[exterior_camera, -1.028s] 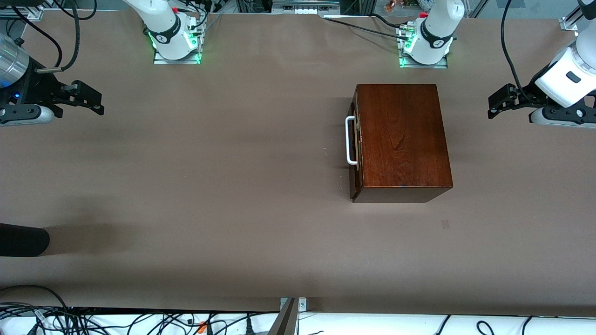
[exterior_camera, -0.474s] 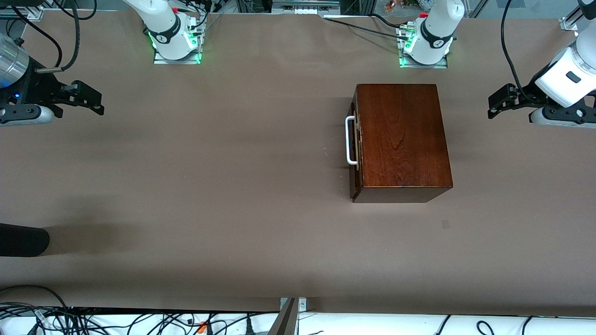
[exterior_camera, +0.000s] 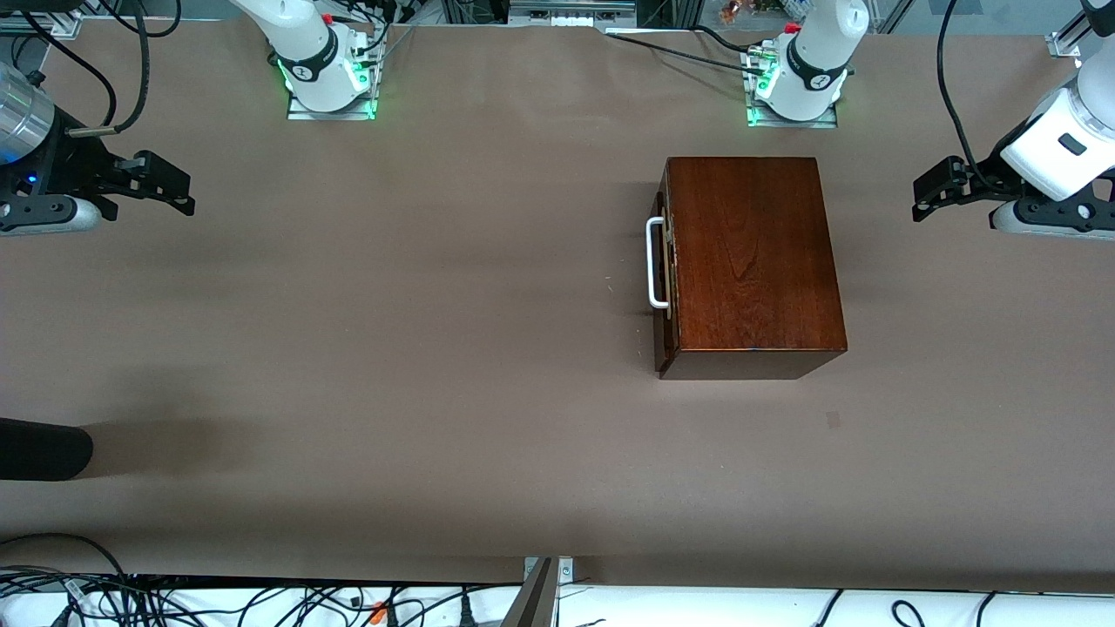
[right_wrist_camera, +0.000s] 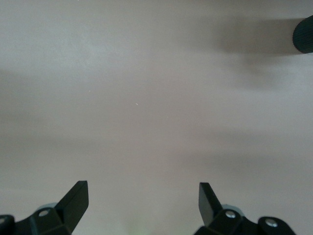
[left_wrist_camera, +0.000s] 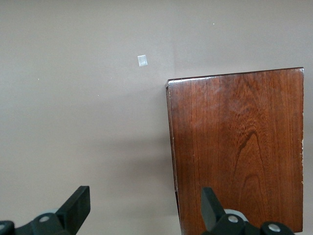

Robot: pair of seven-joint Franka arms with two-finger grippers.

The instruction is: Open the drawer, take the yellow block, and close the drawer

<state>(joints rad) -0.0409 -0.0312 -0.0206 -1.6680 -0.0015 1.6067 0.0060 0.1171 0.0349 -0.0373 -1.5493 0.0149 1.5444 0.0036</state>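
Note:
The dark reddish-brown wooden box (exterior_camera: 751,261) stands on the table in front of the left arm's base. Its drawer (exterior_camera: 666,266) is pushed in, and the white handle (exterior_camera: 653,264) faces the right arm's end of the table. The yellow block is hidden. My left gripper (exterior_camera: 932,190) hangs open and empty over the table at the left arm's end, beside the box. In the left wrist view, the left gripper (left_wrist_camera: 145,205) spans the box's (left_wrist_camera: 239,147) edge. My right gripper (exterior_camera: 179,190) waits open and empty over bare table at the right arm's end, and the right gripper (right_wrist_camera: 143,200) has only table below it.
A black cylinder (exterior_camera: 43,448) pokes in at the right arm's end, nearer the front camera, and shows as the same black cylinder (right_wrist_camera: 304,34) in the right wrist view. A small grey patch (exterior_camera: 834,420) marks the table nearer the camera than the box.

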